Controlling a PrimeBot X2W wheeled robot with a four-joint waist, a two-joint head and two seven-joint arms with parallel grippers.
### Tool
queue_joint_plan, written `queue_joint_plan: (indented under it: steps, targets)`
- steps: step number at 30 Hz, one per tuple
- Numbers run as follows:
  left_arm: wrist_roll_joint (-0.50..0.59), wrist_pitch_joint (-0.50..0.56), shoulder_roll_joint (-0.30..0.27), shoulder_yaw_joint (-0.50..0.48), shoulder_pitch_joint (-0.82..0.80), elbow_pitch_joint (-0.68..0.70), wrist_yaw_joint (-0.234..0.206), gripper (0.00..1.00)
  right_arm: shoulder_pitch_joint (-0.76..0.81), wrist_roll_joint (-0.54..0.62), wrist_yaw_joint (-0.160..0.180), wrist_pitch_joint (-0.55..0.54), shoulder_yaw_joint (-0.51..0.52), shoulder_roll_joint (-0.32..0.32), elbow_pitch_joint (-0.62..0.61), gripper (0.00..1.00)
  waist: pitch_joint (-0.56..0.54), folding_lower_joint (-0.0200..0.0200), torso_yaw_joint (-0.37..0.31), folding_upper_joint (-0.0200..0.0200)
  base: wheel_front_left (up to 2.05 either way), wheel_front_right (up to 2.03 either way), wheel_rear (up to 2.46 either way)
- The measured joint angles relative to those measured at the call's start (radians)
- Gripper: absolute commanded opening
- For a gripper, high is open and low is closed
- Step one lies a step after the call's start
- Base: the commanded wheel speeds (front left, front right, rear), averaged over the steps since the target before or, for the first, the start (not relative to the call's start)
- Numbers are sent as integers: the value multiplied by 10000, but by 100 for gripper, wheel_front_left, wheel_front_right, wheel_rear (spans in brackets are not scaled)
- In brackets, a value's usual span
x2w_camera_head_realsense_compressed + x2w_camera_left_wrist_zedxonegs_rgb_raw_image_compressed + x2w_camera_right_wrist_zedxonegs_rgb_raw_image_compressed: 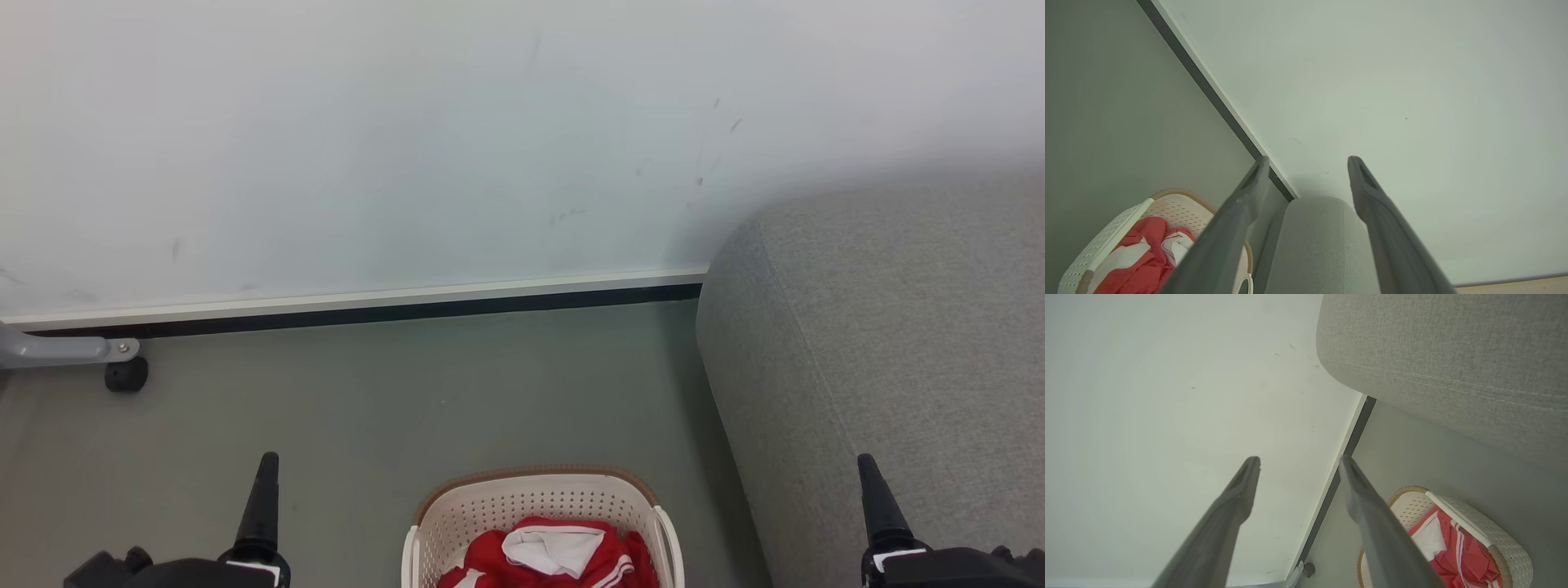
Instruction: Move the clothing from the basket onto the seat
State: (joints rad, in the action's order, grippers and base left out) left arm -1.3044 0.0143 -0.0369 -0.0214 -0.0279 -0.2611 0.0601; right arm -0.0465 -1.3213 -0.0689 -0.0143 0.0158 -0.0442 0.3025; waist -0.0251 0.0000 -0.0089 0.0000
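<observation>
Head view: the red-and-white clothing [555, 551] lies heaped inside the laundry basket [531, 488] on the floor [367, 408]. The grey sofa seat [890, 343] stands just right of the basket.

Left wrist view: the left tool [1308, 163] is released, its fingers spread and empty, apart from the basket.

Right wrist view: the right tool [1298, 463] is likewise released and empty, apart from the basket, which holds the clothing.

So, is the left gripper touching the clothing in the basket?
Apart. The head view shows the left gripper over the floor, left of the basket; the clothing lies inside the basket, with floor between them.
</observation>
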Motion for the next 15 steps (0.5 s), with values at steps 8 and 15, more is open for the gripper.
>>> queue_joint_plan:
  steps: [8,15]
  targets:
    - [1546,-253,-244,395,12,240,-173,100,-12,1175,136,257,-539,-232,-136,100,-47,0,-38,0,0,0,0]
    - [2800,-485,-449,660,156,345,-349,100,-49,2209,261,502,-1018,-401,-198,100,-82,0,-73,0,0,0,0]
